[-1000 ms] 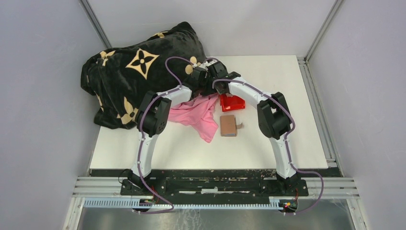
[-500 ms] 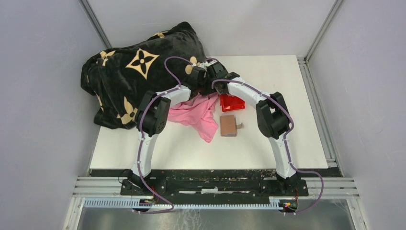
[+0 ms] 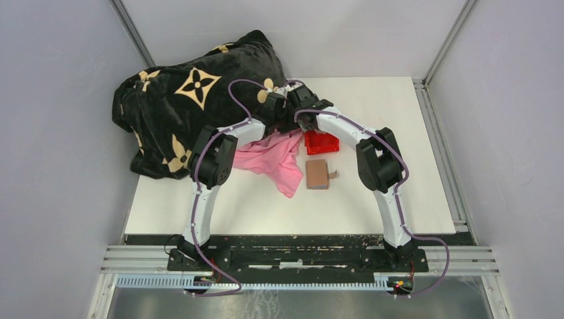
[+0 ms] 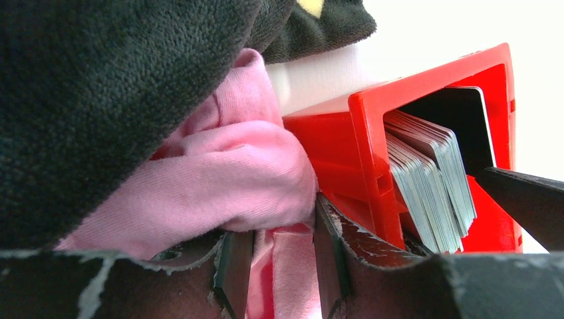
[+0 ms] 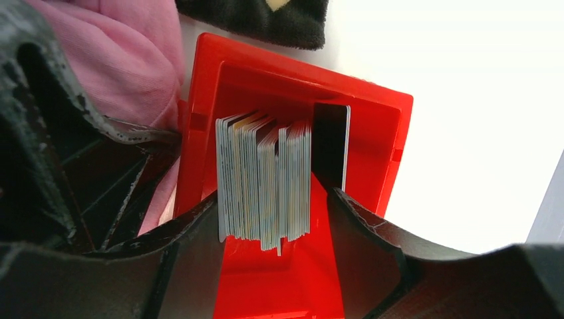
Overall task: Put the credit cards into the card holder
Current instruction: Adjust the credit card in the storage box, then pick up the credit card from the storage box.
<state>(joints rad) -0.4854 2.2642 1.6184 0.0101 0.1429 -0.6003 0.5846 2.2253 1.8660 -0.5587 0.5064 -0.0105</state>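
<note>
Top external view, largest item first: one black blanket [image 3: 186,100] with tan flower marks lies heaped on the far left of the white table [image 3: 399,106]. Two arms reach forward and meet over one red bin [image 3: 322,142]. One pink cloth [image 3: 279,159] lies spread just left of the bin. One brown card holder [image 3: 318,174] lies folded shut on the table, just nearer than the bin and clear of both arms. Over the last second the right arm has shifted only slightly at the bin, and the holder has not moved. In my judgement the task is therefore at the card pick-up step, with nothing loaded yet. Right wrist view: the right gripper [image 5: 274,198] stands with its fingers apart, straddling the cards [image 5: 263,179], which stand on edge inside the bin. One dark card [image 5: 329,139] stands just outside the far finger. The grey stack is packed too tight for an exact count, but it holds well over a dozen. Left wrist view: the left gripper [image 4: 279,246] has a fold of cloth in its narrow gap; whether it pinches the fold cannot be told.
</note>
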